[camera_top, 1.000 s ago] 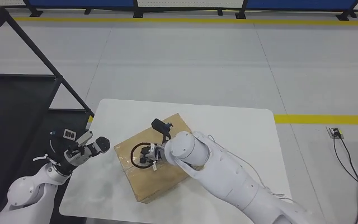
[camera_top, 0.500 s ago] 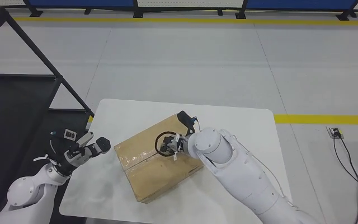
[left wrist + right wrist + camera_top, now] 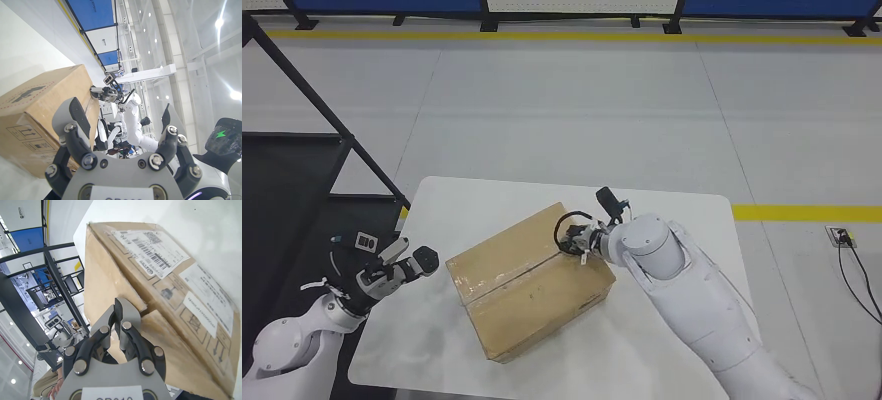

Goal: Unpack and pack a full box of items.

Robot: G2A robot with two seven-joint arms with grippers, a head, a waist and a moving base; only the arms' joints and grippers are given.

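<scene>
Top view shows the brown box (image 3: 527, 280) sitting shut in the middle of the white table (image 3: 672, 215), turned a bit crooked. My right claw (image 3: 574, 238) is at the far right end of the box's top, just at its edge. Its fingers are pressed together, and I can see nothing between them. My left claw (image 3: 430, 258) hangs to the left of the box, by the table's left edge, not touching the box. Its fingers are spread wide and hold nothing. White stickers (image 3: 151, 247) are on one side of the box.
</scene>
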